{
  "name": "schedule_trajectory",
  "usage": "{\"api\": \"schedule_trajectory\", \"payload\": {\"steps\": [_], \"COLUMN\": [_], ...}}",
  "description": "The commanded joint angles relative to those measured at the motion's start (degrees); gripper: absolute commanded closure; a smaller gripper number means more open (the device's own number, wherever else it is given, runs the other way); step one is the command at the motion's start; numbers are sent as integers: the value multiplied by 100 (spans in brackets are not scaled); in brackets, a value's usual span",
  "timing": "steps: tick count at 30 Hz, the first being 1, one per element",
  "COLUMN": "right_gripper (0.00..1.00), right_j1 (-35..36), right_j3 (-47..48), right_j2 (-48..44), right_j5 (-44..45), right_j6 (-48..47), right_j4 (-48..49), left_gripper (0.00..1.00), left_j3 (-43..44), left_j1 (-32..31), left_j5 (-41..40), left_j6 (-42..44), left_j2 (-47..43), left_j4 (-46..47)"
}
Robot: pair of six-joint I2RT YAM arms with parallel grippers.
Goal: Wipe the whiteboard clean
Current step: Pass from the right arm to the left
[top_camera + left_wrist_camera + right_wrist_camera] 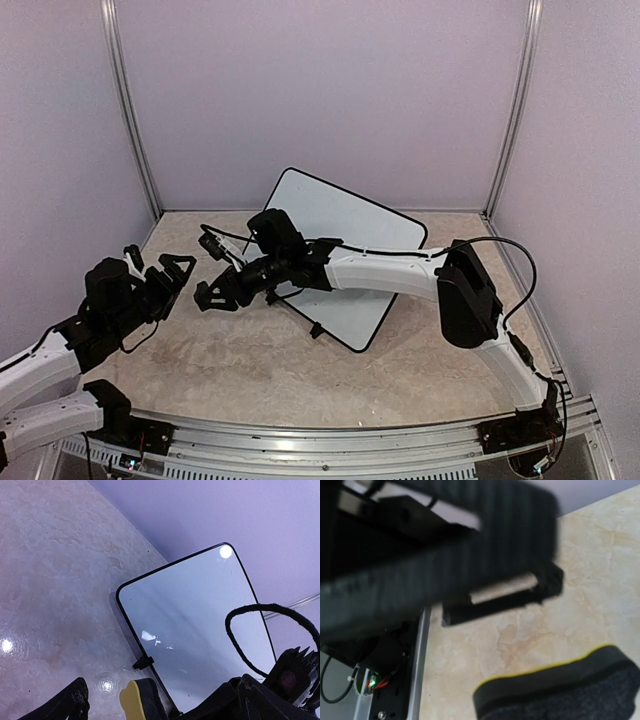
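Note:
The whiteboard (345,225) lies tilted mid-table, white with a thin black frame. In the left wrist view the whiteboard (200,605) shows no writing, only small pale glints. A black eraser (136,701) with a yellow edge is held up in the air, left of the board. It also fills the lower right of the right wrist view as the eraser (560,690). My right gripper (215,292) reaches across the board and holds the eraser above the table. My left gripper (158,264) stands open close beside it, one fingertip (70,706) showing.
Pale walls and metal corner posts (135,120) close in the beige table (250,370). An aluminium rail (330,440) runs along the near edge by the arm bases. A black cable loop (250,630) hangs over the board. The left gripper's body (445,540) looms blurred near the right wrist camera.

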Motion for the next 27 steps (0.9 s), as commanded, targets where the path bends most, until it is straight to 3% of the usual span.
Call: {"api": "schedule_trajectory", "payload": {"steps": [1, 15, 27], "right_gripper": [53, 55, 55], "right_j1": [44, 44, 40], "right_j3": [195, -1040, -1280], "right_j2": [60, -748, -970], "right_j5": [-28, -392, -542], "right_j6": [-143, -376, -392], "right_j4": [40, 1237, 1812], "left_gripper": [1, 1, 1], "left_j3": [-216, -1116, -1511], "left_j1": [-35, 293, 410], "left_j5": [398, 1820, 2404], "left_j6": [-176, -591, -1244], "left_j2": [-118, 41, 604], "left_j4": [648, 2378, 3534]}}
